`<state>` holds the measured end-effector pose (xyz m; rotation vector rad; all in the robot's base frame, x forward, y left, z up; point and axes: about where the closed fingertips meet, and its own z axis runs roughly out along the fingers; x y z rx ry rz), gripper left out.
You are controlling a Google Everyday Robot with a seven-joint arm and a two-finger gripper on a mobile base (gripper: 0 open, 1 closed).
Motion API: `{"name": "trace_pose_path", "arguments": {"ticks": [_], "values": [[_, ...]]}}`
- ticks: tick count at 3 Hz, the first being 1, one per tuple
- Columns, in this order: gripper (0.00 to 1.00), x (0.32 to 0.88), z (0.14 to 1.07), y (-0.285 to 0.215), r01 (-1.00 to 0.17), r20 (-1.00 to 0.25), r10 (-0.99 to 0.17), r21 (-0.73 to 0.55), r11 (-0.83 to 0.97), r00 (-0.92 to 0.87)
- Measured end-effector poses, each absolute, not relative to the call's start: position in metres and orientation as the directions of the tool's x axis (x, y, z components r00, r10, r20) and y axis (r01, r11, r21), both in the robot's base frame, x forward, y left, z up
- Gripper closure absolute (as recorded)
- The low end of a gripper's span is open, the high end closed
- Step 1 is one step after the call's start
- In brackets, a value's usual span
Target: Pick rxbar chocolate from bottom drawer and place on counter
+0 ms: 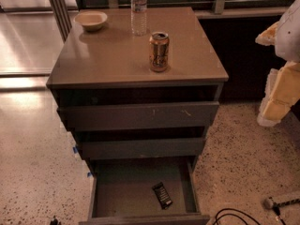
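Note:
The rxbar chocolate [162, 195] is a small dark bar lying flat on the floor of the bottom drawer [122, 191], toward its front right. The bottom drawer is pulled wide open. The counter [117, 50] is the cabinet's grey-tan top. My gripper [277, 95] shows as white and yellowish parts at the right edge of the view, raised beside the cabinet above counter height, well above and to the right of the bar. It holds nothing that I can see.
On the counter stand an orange drink can [159, 51], a clear water bottle [138, 11] and a pale bowl [91, 20]. The two upper drawers [140, 116] stick out slightly. A black cable [234, 215] lies on the speckled floor at the lower right.

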<state>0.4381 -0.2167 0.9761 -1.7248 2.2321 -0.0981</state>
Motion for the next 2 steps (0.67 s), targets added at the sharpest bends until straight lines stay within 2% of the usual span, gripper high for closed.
{"name": "trace_pose_path", "arguments": {"ticks": [1,2], "values": [[0.0,0.4381,0.9762,-0.2167,-0.931,-0.207,-0.953,-0.246,0.27,-0.221],[0.27,0.4385,0.974,-0.2162,-0.929,-0.213,-0.951,-0.249,0.275,-0.224]]}}
